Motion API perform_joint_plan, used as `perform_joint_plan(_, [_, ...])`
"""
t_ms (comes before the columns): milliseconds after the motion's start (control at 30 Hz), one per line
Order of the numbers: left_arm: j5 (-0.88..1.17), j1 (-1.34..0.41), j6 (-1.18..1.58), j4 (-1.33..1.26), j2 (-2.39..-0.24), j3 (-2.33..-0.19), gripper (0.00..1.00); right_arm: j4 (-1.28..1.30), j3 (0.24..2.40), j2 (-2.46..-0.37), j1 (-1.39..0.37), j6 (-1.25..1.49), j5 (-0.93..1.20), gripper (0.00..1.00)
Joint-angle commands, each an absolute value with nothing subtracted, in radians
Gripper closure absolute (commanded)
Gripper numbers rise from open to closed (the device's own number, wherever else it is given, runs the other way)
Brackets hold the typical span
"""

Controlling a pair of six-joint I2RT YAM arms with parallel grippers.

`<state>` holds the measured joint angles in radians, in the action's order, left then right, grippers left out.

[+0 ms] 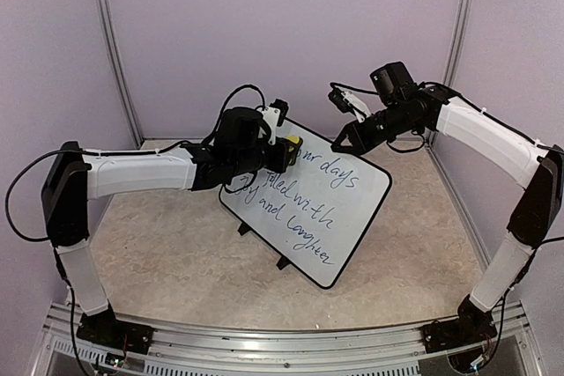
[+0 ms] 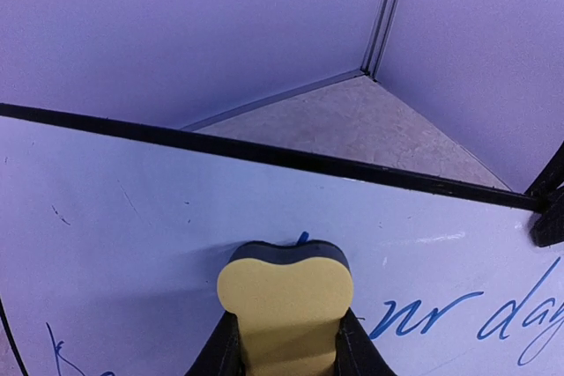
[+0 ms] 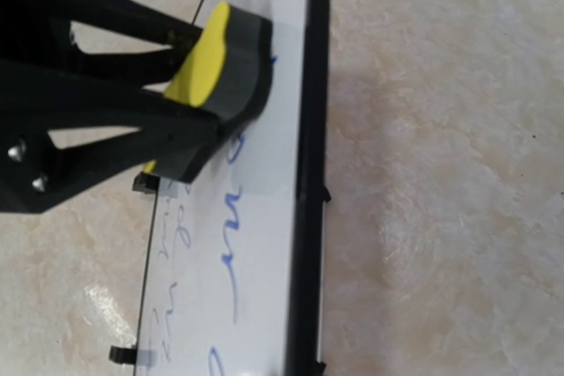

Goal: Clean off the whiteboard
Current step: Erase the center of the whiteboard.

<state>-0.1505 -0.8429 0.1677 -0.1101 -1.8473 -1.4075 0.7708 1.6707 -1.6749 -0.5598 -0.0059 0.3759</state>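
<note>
A yellow foam eraser [image 2: 285,301] with a waisted outline and a dark grey felt pad sits pinched between the two black fingers of the left gripper [image 2: 286,345], its pad pressed flat on the whiteboard [image 2: 132,235]. The board is a smooth, glossy white rectangle with a thin black frame and rounded corners. It rests on small black feet [image 1: 282,263] in the middle of the table [image 1: 159,253], turned diagonally. Blue cursive writing [image 1: 308,204] runs across it in several lines, and the eraser covers the start of the top line near the far edge. The right gripper [image 1: 339,141] is at that same far edge, just beside the eraser; whether it grips the frame cannot be told. The tabletop is mottled beige, stone-like. Plain lilac wall panels [image 1: 264,24] enclose it.
</note>
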Motion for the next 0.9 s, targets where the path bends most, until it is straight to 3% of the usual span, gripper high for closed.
perform_joint_plan(0, [-0.132,-0.841,0.166,-0.090,-1.878,-1.361,0.85,0.730,1.675,-1.621,-0.625,-0.127,0.506,1.00])
perform_joint_plan(333, [-0.134,-0.834,0.198,-0.140,-1.799,-1.184,0.85,0.729,1.673,-1.626,-0.625,-0.127,0.509,1.00])
perform_joint_plan(867, [-0.076,-0.816,0.161,-0.071,-1.944,-1.509,0.85,0.731,1.667,-1.615,-0.626,-0.126,0.508,1.00])
